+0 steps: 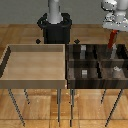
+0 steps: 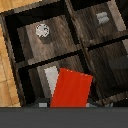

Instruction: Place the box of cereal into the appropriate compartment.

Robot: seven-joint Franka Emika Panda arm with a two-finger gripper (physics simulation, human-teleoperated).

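Exterior view first. The gripper (image 1: pixel 114 29) hangs up at about 1 o'clock in the frame, over the far corner of the four-part bin (image 1: pixel 68 65) on the exterior view's right. The box of cereal (image 1: pixel 113 38) is hanging under it, upright and narrow, red, clearly off the floor of the bin, so it's clamped in the fingers and carried, not resting on anything. Right below/beside it, at roughly 3 o'clock, is the tall pale grey block (image 1: pixel 119 51) that marks the compartment (image 1: pixel 108 53). Makes sense it's held high: it has to clear the dark walls before going down. The light-wood tray (image 1: pixel 35 80) at 9 o'clock has nothing in it afaict, and the robot base (image 1: pixel 55 25) sits at 12.

Wrist view. Looking straight down into the bin, the red box fills the 6 o'clock part of the frame (image 2: pixel 72 89), w/ a pale grey slab (image 2: pixel 51 80) just beside it at 7 o'clock, prob the same tall block. A round grey shape (image 2: pixel 42 30) sits in the section at 11 o'clock, a small grey thing (image 2: pixel 102 17) at 1 o'clock. Fingers themselves are only partly visible here, the box hides the rest.

My read: lined up over the right section, drop not yet done. Risk imo is clipping the block or divider on the way down.
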